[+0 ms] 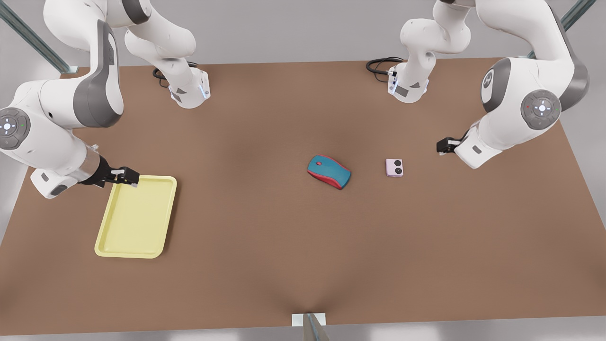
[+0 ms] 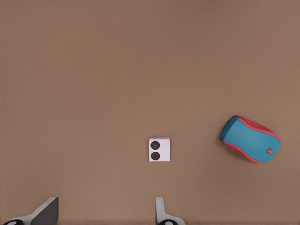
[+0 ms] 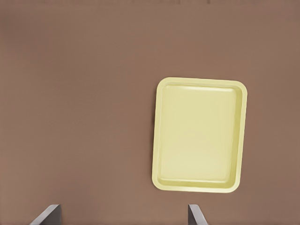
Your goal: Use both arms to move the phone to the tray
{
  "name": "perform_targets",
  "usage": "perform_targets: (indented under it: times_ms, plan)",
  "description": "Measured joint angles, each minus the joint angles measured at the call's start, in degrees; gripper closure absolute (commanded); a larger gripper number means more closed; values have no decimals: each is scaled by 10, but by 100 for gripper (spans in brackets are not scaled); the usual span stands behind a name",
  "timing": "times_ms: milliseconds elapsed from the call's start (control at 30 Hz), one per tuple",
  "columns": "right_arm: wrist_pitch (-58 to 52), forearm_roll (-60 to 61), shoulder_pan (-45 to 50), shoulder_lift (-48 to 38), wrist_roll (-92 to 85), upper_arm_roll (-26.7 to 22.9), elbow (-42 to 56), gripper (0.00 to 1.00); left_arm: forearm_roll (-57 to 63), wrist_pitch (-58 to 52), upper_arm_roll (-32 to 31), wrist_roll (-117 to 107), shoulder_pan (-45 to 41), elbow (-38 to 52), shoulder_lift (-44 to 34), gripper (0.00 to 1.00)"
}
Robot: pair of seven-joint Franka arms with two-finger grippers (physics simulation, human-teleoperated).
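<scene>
The pale pink phone [image 1: 394, 167] lies flat on the brown table, right of centre in the front view, lenses up. In the left wrist view the phone [image 2: 159, 149] sits just beyond my left gripper [image 2: 105, 213], which is open with its fingers wide apart. From the front, the left gripper [image 1: 442, 146] hovers to the right of the phone, apart from it. The pale yellow tray [image 1: 137, 218] rests at the front view's left. My right gripper [image 1: 128, 177] hangs above its far rim. It is open and holds nothing, with the tray [image 3: 199, 136] ahead of the right gripper [image 3: 123, 214].
A teal and red computer mouse [image 1: 329, 172] lies between phone and tray, close to the phone's left in the front view; the mouse [image 2: 251, 139] also shows from the left wrist. Both arm bases [image 1: 189, 92] [image 1: 407, 85] stand at the table's far edge with black cables.
</scene>
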Motion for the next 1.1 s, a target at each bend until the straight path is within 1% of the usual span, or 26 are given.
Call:
perform_targets:
  times_ms: [67,100,167,267,333,400,533,667,767,867,1100]
  plan:
    - [1,0,0,0,1,0,0,0,-1,0,-1,-1,0,-5,1,0]
    - [1,0,0,0,1,0,0,0,-3,4,-2,-2,0,-26,1,0]
    - [2,0,-1,0,2,0,0,0,-20,32,-4,-3,-9,-122,-1,0]
    - [2,0,-1,0,3,0,-1,0,-37,123,-5,-5,-40,-277,3,0]
    - [2,0,-1,0,4,0,-1,0,-49,193,-6,-6,-45,-347,9,0]
    - [2,0,-1,0,4,0,-1,0,-56,266,-8,-6,-45,-390,21,0]
    - [2,0,-1,0,5,0,-1,0,-62,401,-11,-7,-51,-440,48,0]
    - [2,0,-1,0,6,0,-1,0,-65,481,-11,-9,-50,-451,65,0]
    - [2,0,-1,0,6,0,-1,0,-65,513,-10,-9,-50,-457,75,0]
    - [2,0,-1,0,7,0,-1,0,-65,532,-10,-9,-49,-484,76,0]
    - [1,0,-1,0,8,0,-1,0,-66,565,-10,-8,-50,-489,102,0]
